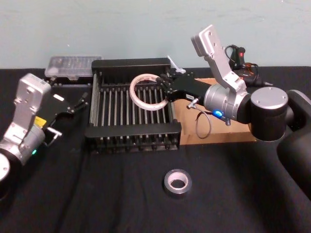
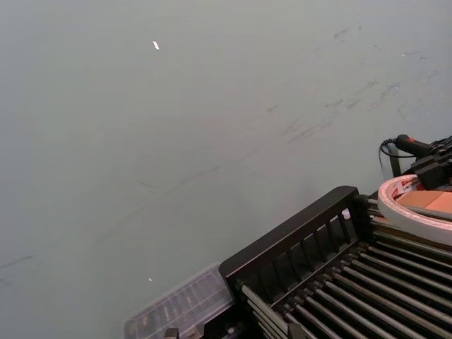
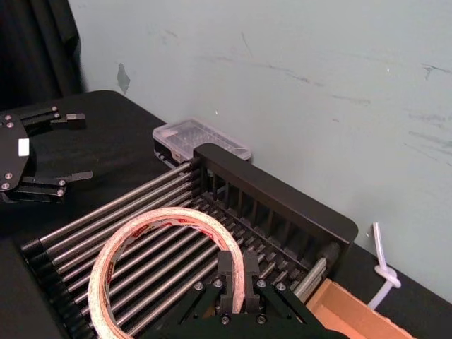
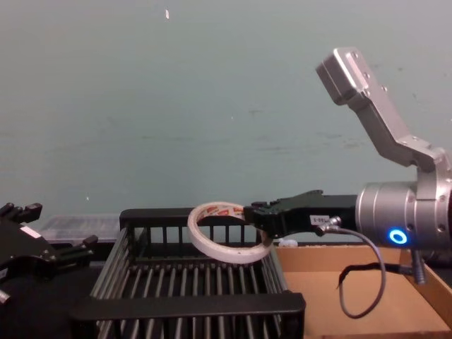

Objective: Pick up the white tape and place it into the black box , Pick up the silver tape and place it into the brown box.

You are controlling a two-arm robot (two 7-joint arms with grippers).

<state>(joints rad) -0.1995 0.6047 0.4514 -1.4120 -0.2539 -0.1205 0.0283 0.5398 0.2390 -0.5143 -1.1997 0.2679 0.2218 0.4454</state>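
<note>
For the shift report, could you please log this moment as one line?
right gripper: holds white tape roll above black slatted basket | grey-silver tape roll: on table

No legible text anywhere. Reddish printed marks on the white tape (image 3: pixel 164 244), on the roll's rim beside the right gripper (image 3: pixel 236 282) that pinches it; too small and blurred to read.
</note>
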